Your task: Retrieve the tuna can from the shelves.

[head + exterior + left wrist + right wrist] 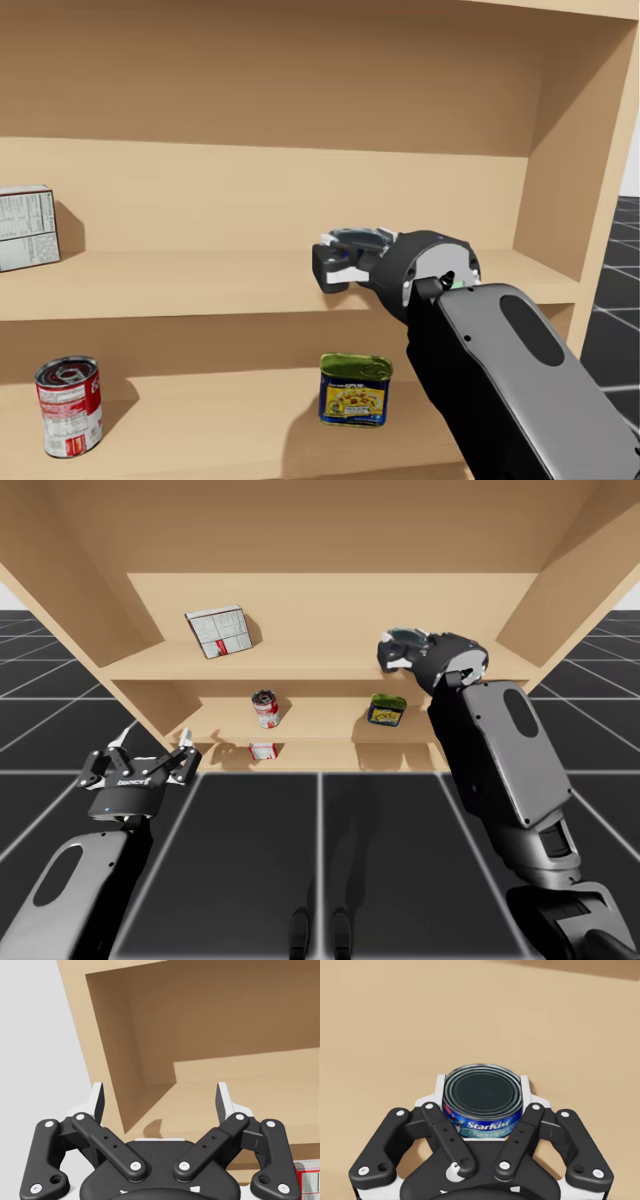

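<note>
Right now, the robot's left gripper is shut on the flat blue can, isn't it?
No. It is the right gripper that is shut on the flat blue can, as the right wrist view shows; the left gripper is open and holds nothing.

one white box [218,632]; two red-and-white items [265,708] [263,750]; one green tin [386,711]; one blue can [482,1092]

This was a simulator's test space dressed as a pantry, not a real room. A black floor [250,820] ruled with pale grid lines ran to a blank white horizon. Plain wooden shelves [330,610] carried groceries in the high view: a box [218,631] at ten o'clock, a red can [265,709] at nine and a green tin [386,711] at three.
</note>
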`<state>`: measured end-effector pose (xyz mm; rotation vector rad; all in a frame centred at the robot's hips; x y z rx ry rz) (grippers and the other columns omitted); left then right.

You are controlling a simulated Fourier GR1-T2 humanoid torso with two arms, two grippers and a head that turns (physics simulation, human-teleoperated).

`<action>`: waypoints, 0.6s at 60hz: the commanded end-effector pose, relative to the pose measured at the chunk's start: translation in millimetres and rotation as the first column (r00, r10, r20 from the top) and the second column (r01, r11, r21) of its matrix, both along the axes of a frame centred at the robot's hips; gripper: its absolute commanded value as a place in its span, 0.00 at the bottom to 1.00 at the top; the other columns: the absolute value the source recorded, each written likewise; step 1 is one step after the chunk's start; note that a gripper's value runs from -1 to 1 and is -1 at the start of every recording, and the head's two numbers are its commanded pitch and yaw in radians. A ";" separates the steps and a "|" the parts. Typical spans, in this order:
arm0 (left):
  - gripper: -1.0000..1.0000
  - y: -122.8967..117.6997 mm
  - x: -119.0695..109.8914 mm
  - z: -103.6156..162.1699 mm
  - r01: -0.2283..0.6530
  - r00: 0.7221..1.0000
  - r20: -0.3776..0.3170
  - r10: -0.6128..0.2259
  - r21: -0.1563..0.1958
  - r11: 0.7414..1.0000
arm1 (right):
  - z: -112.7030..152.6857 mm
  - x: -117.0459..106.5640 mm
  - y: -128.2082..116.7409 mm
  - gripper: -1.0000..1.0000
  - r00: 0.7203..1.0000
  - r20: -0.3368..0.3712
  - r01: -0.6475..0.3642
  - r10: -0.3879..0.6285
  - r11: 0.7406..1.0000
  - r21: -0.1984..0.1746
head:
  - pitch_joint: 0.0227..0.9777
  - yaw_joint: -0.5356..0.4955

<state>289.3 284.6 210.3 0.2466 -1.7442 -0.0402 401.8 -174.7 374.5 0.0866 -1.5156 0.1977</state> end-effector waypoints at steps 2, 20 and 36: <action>0.00 0.2 0.0 0.2 0.000 1.000 0.001 0.000 0.001 1.000 | -11.6 2.3 -8.7 0.98 0.999 -0.011 0.049 -0.049 0.999 -0.021 | 0.27 0.32; 0.00 -0.7 -0.1 0.3 -0.001 1.000 0.001 0.001 0.002 1.000 | -0.8 -47.8 -31.3 1.00 0.994 0.093 0.065 -0.064 0.998 0.001 | 0.27 0.32; 0.00 -1.1 0.1 0.3 -0.004 1.000 0.004 0.004 0.006 1.000 | -5.5 -126.3 -47.7 0.97 0.989 0.145 -0.014 0.002 0.997 0.081 | 0.27 0.32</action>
